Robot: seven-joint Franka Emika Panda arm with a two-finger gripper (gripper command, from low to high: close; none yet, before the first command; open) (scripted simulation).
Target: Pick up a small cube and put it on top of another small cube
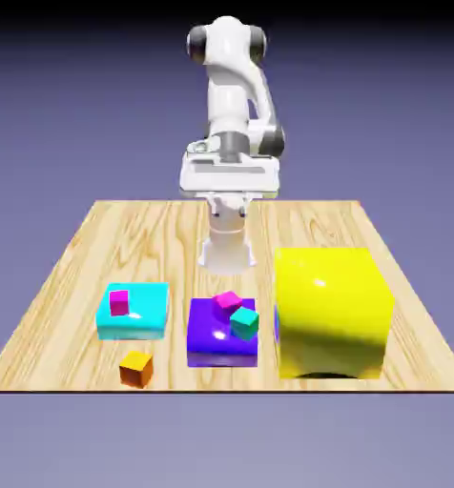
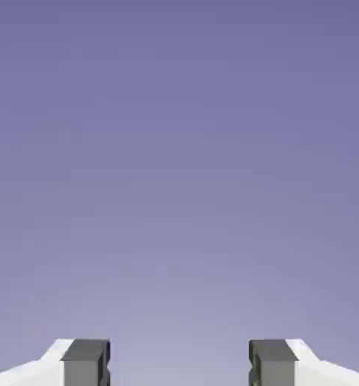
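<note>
Progress: I judge nothing of the task done yet; the orange cube (image 1: 135,368) sits untouched on the surface, and the whole pick, carry and place is left.
Cyan block (image 1: 134,312): toward the surface's near edge, at the exterior view's left; I see one magenta-pink cube (image 1: 119,302) resting on its top.
Orange cube: on the bare surface (image 1: 69,286) just before the cyan block, close to the near edge, apart from everything else.
Purple block (image 1: 220,335): middle of the near edge; it carries a second magenta-pink cube (image 1: 228,302) and a small teal cube (image 1: 244,323), just beside each other.
Yellow block (image 1: 332,312): largest, at the exterior view's right, nothing on top that I can see.
Containers: none here; the blocks only carry cubes on their tops.
Gripper (image 2: 179,362): my hand view shows only backdrop between the two grey tips, so the jaws stand wide apart and hold nothing; the arm is up at the far edge, well apart from the cubes.
Left to do: I would bring the jaws down over the orange cube, then set it on a magenta-pink one.
</note>
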